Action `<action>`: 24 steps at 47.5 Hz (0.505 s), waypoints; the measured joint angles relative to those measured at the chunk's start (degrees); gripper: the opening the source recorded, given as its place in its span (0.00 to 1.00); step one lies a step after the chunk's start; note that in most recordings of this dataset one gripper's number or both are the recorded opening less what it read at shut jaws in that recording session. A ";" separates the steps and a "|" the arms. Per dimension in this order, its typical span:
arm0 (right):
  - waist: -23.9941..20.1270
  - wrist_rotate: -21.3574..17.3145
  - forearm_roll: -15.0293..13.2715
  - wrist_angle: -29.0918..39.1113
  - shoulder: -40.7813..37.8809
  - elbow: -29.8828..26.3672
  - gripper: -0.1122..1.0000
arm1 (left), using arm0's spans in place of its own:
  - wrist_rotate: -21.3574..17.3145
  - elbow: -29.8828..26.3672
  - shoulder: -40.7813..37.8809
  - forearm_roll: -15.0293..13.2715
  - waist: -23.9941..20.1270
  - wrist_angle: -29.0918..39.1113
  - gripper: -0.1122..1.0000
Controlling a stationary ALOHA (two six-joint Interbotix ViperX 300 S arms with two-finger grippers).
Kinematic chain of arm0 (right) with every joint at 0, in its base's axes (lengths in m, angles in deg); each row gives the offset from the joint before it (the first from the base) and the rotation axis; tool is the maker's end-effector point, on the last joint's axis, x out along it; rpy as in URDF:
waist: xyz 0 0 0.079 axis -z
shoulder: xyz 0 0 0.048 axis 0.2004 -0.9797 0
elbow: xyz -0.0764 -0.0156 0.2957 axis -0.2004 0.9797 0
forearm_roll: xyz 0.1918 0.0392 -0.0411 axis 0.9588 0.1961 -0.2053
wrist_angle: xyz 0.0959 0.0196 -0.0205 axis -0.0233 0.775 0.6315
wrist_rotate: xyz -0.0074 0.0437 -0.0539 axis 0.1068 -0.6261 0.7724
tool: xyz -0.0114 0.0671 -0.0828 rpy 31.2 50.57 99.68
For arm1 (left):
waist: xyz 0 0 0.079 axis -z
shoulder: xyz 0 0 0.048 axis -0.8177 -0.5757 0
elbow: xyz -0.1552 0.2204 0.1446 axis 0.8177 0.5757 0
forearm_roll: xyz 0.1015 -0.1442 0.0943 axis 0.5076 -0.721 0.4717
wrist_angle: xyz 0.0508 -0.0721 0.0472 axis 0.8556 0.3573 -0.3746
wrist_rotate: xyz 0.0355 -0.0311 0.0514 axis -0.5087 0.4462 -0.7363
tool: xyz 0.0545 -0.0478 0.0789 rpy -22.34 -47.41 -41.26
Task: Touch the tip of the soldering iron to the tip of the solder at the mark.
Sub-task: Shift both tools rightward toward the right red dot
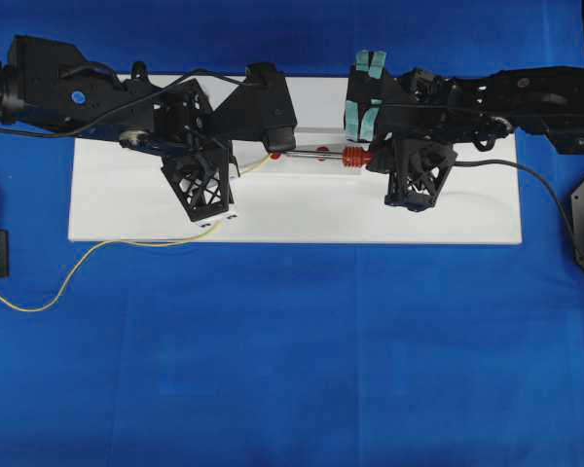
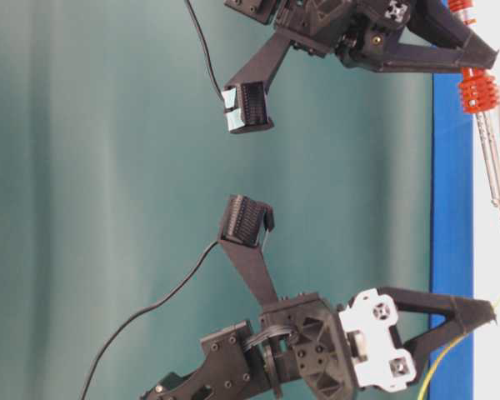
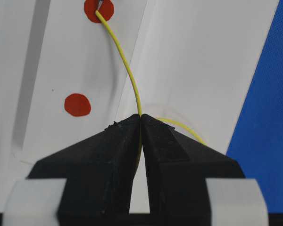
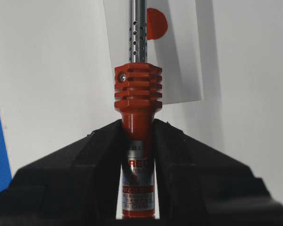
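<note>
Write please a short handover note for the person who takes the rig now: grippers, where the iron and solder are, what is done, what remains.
Left gripper: shut on the solder, whose free end lies on the upper red mark.
Right gripper: shut on the iron at its red handle, shaft pointing toward the left arm over the white board.
Done: both things are gripped; in the left wrist view a dark tip seems to meet the solder end on that mark.
Left: confirm the contact; the overhead view hides it behind the left arm.
</note>
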 measured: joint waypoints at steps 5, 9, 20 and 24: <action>-0.09 0.00 0.09 0.00 0.00 0.00 0.16 | 0.00 0.00 1.58 0.00 0.00 1.58 0.13; 0.00 0.00 0.00 0.00 0.00 0.00 0.16 | 0.00 0.62 3.69 0.00 0.00 2.90 0.13; -0.09 0.00 0.00 0.00 0.00 0.00 0.16 | 0.62 3.34 10.11 0.09 0.00 6.68 0.13; 0.00 0.00 0.00 0.00 0.00 0.00 0.16 | 0.53 4.04 11.95 0.09 0.00 7.38 0.13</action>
